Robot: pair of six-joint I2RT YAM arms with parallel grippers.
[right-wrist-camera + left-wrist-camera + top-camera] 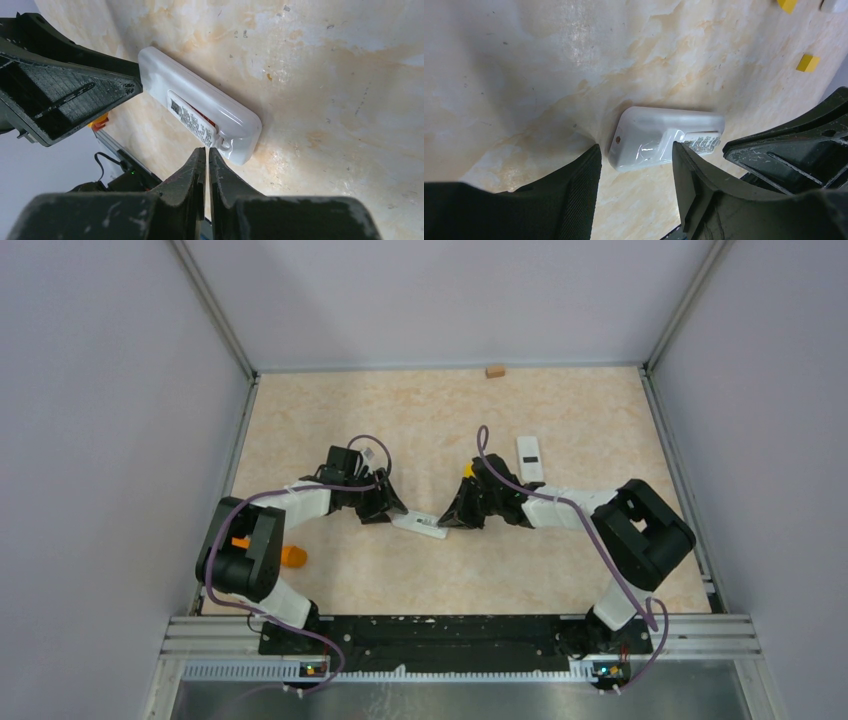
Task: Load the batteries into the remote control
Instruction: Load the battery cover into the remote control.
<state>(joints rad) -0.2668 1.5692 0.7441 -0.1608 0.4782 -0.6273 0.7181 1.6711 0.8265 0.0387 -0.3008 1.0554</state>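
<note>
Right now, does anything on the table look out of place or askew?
The remote lies slanted. A labelled piece sits in it with red showing alongside; whether it is seated, I cannot tell. An orange cylinder lies stray at the near left.

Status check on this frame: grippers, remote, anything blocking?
Left gripper astride remote control end, grip unclear. Right gripper shut, empty, tips at its labelled panel. Nothing blocking.
</note>
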